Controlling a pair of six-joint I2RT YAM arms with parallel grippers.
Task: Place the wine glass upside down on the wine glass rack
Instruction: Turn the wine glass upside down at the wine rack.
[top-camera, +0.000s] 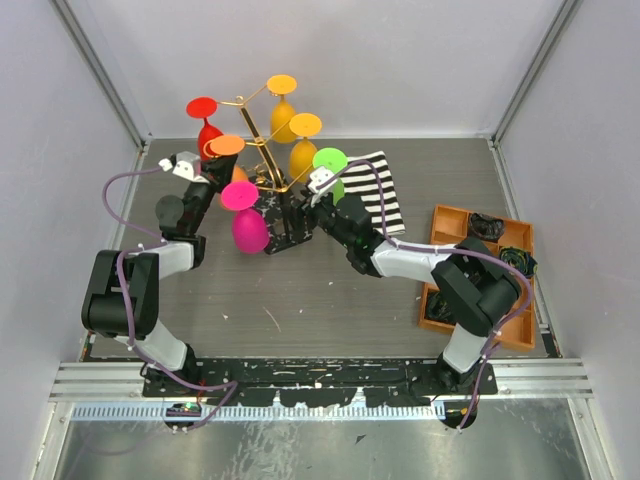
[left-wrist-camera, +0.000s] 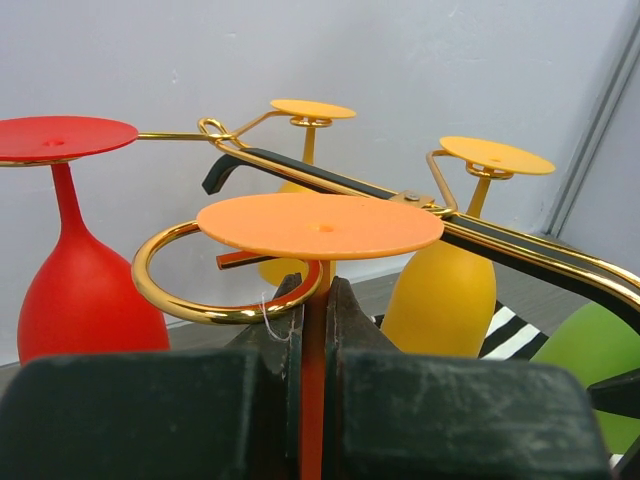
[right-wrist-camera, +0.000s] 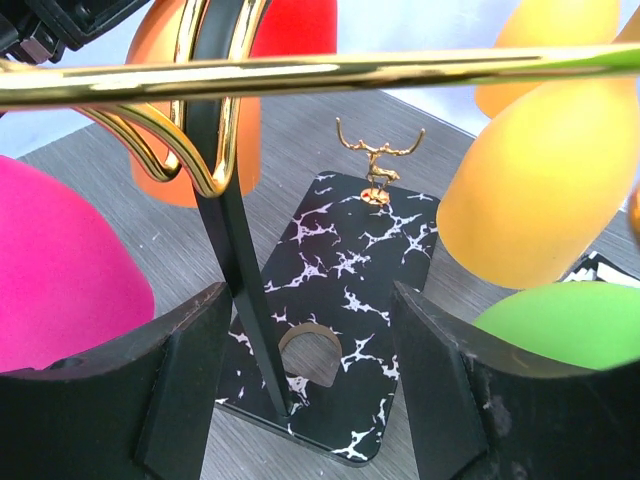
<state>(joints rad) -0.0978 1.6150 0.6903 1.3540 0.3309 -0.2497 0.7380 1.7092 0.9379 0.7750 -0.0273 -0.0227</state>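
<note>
The left jaws are shut tight on the stem of the orange wine glass (left-wrist-camera: 320, 225), upside down, right by a ring of the wine glass rack (left-wrist-camera: 175, 300). The right jaws are open, holding nothing.

Robotics lab test cell. Plain pale walls (top-camera: 400, 60) and slanting aluminium frame posts (top-camera: 100, 70) box in a grey wood-grain worktop (top-camera: 300, 310). A black-and-white left arm (top-camera: 125, 290) and right arm (top-camera: 470, 290) are bolted to a black plate (top-camera: 300, 378) on an aluminium rail (top-camera: 100, 380), well behind their fingers (right-wrist-camera: 185, 390). Purple cables (top-camera: 125, 180) loop along both arms. Well to the right of the right arm's fingers, an orange tray (top-camera: 447, 215) holds dark items too small to identify.
</note>
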